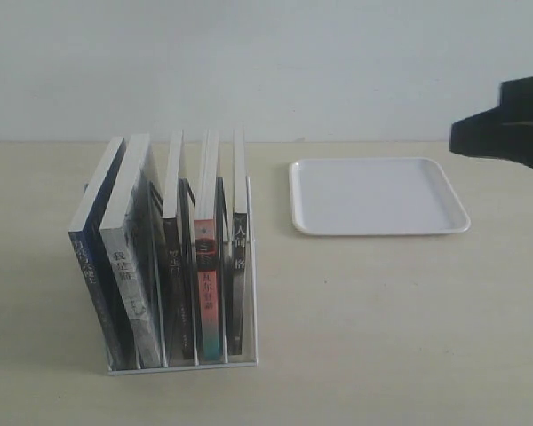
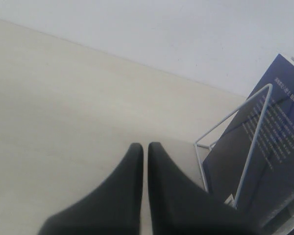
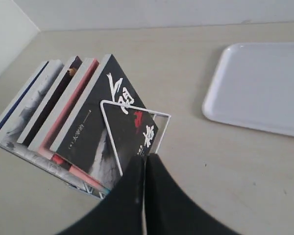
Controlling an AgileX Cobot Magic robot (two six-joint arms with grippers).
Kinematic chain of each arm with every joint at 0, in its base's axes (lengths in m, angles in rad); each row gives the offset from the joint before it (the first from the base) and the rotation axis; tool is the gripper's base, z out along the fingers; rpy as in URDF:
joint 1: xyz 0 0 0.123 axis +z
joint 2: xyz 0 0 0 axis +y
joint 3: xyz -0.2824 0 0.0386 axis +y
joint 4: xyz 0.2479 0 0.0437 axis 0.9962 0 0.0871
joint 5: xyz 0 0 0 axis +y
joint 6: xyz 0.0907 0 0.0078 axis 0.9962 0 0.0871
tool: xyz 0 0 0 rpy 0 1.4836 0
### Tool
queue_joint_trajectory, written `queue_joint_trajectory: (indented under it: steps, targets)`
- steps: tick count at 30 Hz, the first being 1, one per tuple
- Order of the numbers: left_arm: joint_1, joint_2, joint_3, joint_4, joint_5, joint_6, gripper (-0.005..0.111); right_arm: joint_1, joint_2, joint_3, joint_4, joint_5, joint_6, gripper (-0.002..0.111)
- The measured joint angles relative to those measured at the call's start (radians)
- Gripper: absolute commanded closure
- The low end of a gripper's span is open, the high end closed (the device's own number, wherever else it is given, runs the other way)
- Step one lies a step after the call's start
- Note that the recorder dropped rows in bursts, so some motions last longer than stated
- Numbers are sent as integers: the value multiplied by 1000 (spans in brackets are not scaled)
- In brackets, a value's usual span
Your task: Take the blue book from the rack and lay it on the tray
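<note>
- While both arms are hanging clear of the books, the blue book (image 1: 91, 266) is standing upright in the rack (image 1: 252, 266), filling the slot nearest the bench's (image 1: 382, 319) left edge.
- Four other books are sharing the rack with it, a grey-spined book (image 1: 129, 275) sitting right beside it.
- The rack itself is sitting toward the near left corner of the bench.
- The tray (image 1: 377, 195) is lying flat toward the far right corner, well apart from the rack and carrying nothing.
- The left pincer (image 2: 145, 147) is hovering over bare bench just beside the rack's end wire, its fingers pressed nearly together and gripping nothing.
- The right pincer (image 3: 146, 159) is hanging high up on the right, well away from the rack, likewise closed up narrow and empty.
- The right arm (image 1: 506, 124) is showing as a dark shape at the right edge, above the tray's far corner.
</note>
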Motion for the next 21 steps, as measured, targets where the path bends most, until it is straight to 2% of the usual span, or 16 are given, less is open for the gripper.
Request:
queue_joint_trajectory:
  steps: [3, 7, 11, 13, 16, 18, 19, 21]
  targets:
    - [0, 0, 0, 0, 0, 0, 103, 110, 91, -94, -90, -35, 54, 109]
    - [0, 0, 0, 0, 0, 0, 103, 278, 217, -281, -387, -40, 331, 109]
    - [0, 0, 0, 0, 0, 0, 103, 436, 359, -507, -803, 114, 752, 109]
    - [0, 0, 0, 0, 0, 0, 103, 483, 428, -620, -939, 232, 912, 109]
    - [0, 0, 0, 0, 0, 0, 103, 522, 555, -775, -996, 393, 1006, 108]
    - [0, 0, 0, 0, 0, 0, 103, 528, 630, -855, -960, 437, 1022, 106]
    - [0, 0, 0, 0, 0, 0, 103, 530, 650, -877, -942, 445, 1025, 102]
    - [0, 0, 0, 0, 0, 0, 103, 530, 708, -934, -879, 462, 1032, 88]
